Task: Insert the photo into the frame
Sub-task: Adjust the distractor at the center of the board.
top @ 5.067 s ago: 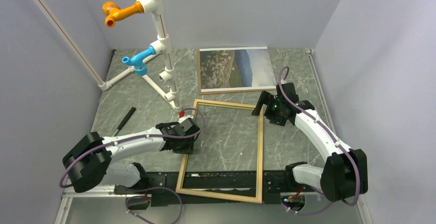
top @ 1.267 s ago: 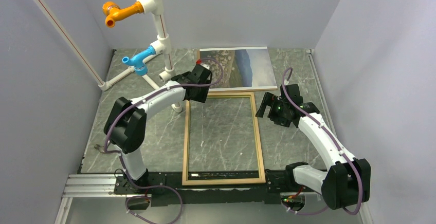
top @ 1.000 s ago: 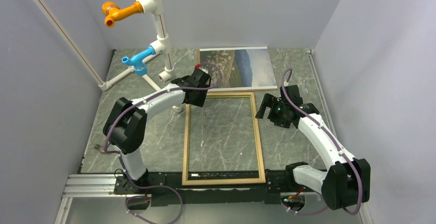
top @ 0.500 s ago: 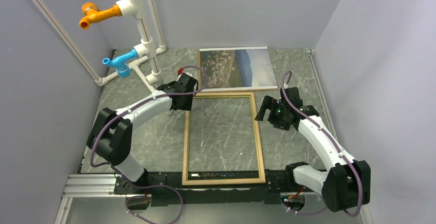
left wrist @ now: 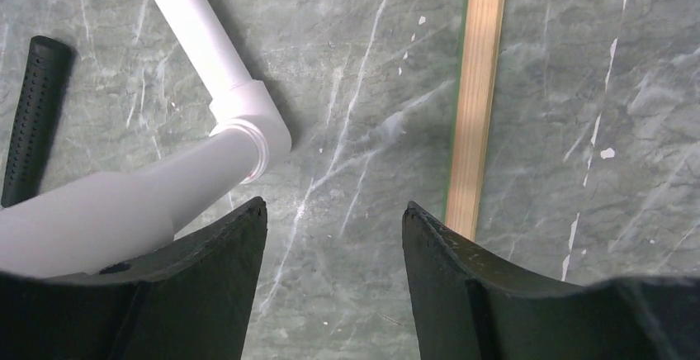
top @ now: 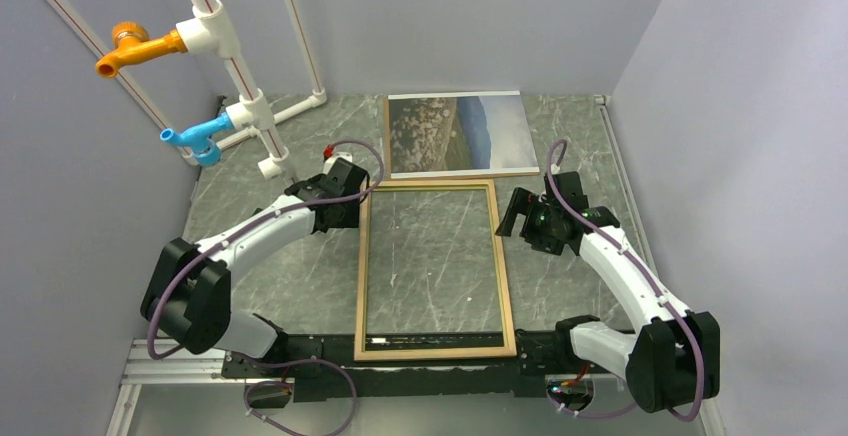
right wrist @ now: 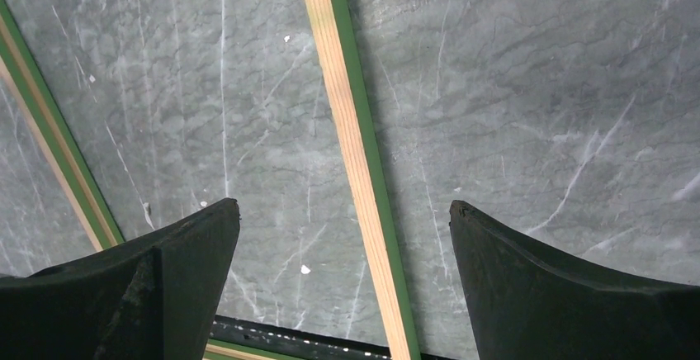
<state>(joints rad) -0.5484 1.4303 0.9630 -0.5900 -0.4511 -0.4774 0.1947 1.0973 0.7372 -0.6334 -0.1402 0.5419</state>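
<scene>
The frame (top: 504, 276) lies flat mid-table, pale wood face up, its long sides running away from the arms. The photo (top: 458, 134) lies picture up just beyond the frame's far edge. My left gripper (top: 348, 212) hovers outside the frame's far-left corner, open and empty (left wrist: 334, 211). The frame's left rail (left wrist: 477, 87) runs just right of its right finger. My right gripper (top: 512, 220) is wide open (right wrist: 345, 207) above the frame's right rail (right wrist: 347, 129), which passes between its fingers untouched.
A white PVC pipe stand (top: 235, 76) with an orange fitting (top: 130, 46) and a blue fitting (top: 195, 138) leans at the back left. Its pipe elbow (left wrist: 248, 129) lies close to my left finger. A black tool handle (left wrist: 33, 112) lies on the table beyond it.
My left arm swung left from the photo's near-left corner to beside the frame's far-left corner. The pipe stand slid and tipped left with it. Frame, photo and right arm stayed put.
</scene>
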